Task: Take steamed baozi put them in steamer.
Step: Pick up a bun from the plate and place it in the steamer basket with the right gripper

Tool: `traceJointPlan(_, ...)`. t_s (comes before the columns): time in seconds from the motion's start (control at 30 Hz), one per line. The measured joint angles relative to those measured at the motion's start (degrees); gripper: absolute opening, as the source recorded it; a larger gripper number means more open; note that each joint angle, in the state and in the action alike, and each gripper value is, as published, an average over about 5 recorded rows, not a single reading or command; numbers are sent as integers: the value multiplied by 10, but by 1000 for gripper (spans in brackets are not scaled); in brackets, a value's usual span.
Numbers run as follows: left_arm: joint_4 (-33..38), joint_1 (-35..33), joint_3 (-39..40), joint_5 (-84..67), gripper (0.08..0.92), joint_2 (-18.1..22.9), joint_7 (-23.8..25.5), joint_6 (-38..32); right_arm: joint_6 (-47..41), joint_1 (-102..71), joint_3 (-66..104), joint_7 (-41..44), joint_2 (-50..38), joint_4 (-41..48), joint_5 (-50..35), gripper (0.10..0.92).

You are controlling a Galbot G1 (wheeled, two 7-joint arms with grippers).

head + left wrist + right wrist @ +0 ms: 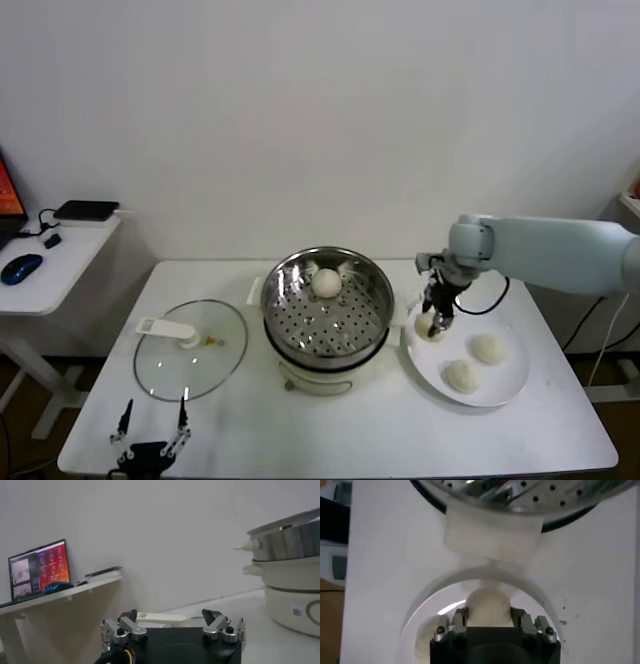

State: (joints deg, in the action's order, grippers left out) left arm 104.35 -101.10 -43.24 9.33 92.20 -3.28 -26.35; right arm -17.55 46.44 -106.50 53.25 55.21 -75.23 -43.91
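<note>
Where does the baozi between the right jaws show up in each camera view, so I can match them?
Head view: the baozi is held over the plate's rim nearest the steamer, under the right gripper.
Right wrist view: same baozi at centre, between the jaws of the right gripper, above the plate.
Left wrist view: not in it.
Shared landmark: the steamer, seen in all three.

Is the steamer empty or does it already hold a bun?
Not empty: one bun sits on the steamer floor near the back; the glass lid lies off on the table.
</note>
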Motion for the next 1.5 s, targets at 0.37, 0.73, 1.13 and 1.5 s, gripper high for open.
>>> traceJointPlan(0.37,7,-2,10,3,823,0,1,0,0,157,-34,39,43,-61,-89,585)
traceJointPlan(0.73,13,-1,11,2,823,0,3,0,-21,164,15,35,137,-36,-140,585)
traceJointPlan(1.13,13,-1,10,-4,823,0,5,-2,-39,67,71,10,240,51,-137,582)
traceJointPlan(1.5,9,0,6,-5,823,0,5,-2,-39,-26,103,3,289,119,-100,585)
